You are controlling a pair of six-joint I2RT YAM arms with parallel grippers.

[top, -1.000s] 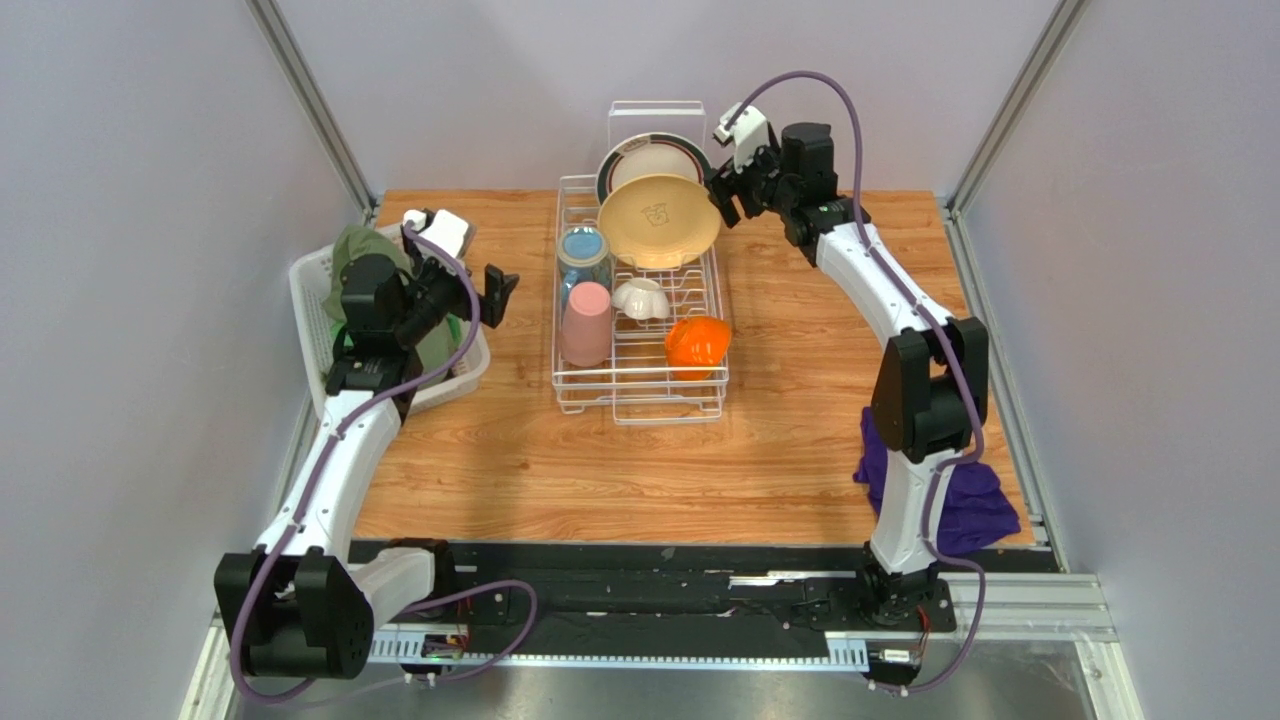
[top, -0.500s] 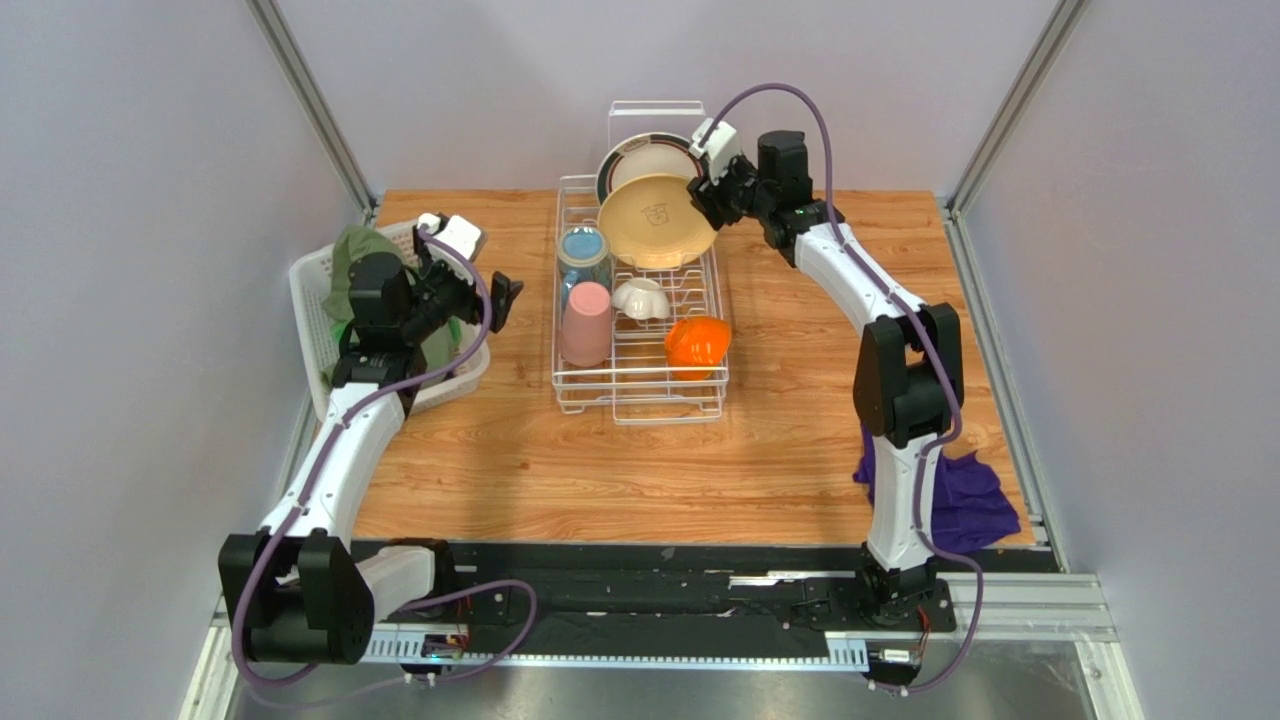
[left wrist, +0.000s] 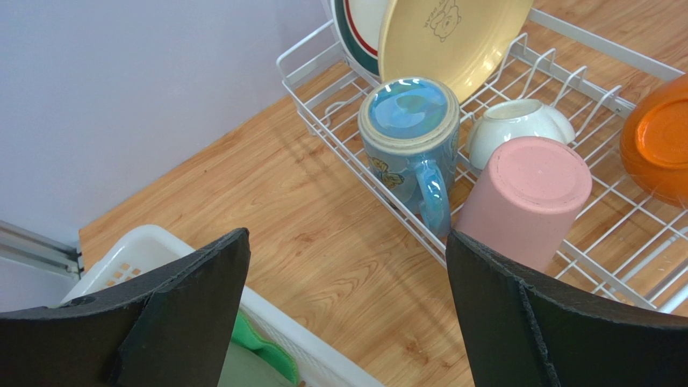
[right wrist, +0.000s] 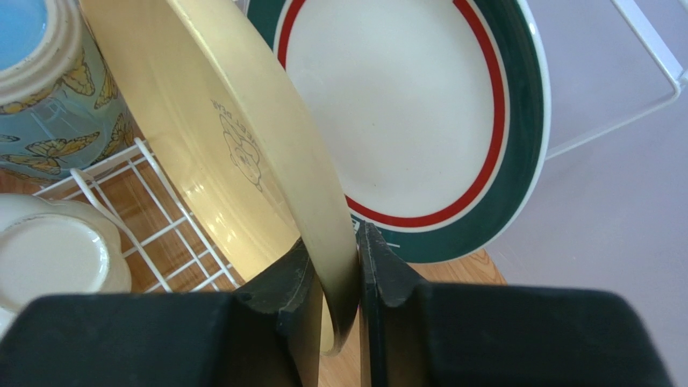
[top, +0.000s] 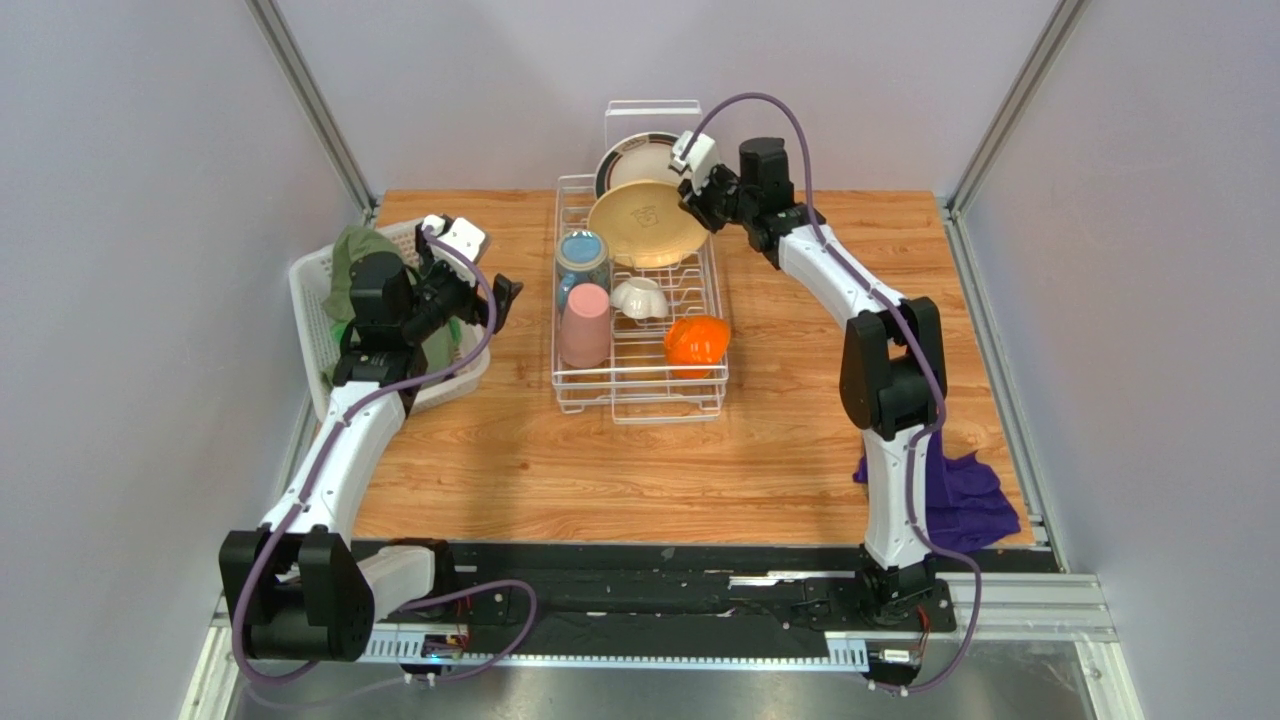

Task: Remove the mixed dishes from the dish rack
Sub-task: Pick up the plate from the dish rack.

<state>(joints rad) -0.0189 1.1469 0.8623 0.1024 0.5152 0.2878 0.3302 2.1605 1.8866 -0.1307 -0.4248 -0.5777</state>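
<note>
So the right arm swings in from beside the rack (top: 643, 383) over the last second, and its tool (right wrist: 337, 278) goes from open to pinching the rim of the yellow plate (right wrist: 202, 137). The wrist view shows one finger on each face of the plate, right at its edge. The plate looks a touch more tipped than it was, but it's not out: it's standing on edge at the back of the rack, just in front of the green-rimmed plate (right wrist: 420, 105). The left arm barely shifts. Its tool (left wrist: 346, 290) hangs wide open with nothing in it, off the left side of the rack and aimed at the cups.

Progress-wise, I'd call this basically zero unloaded so far. Everything I can count is in the rack:
- both plates upright at the far end
- blue mug (left wrist: 408, 129) upside down, on the left
- pink cup (left wrist: 529, 197) upside down, next to the mug
- small white cup (left wrist: 517, 129) upside down between the mug and the orange bowl (left wrist: 658, 137)
- the bowl tipped over on the right

No dish sits out on the worktop (top: 601, 480) yet. So six pieces to go, with the yellow plate gripped and looking like the first one out. The left tool is close to the mug and pink cup.
</note>
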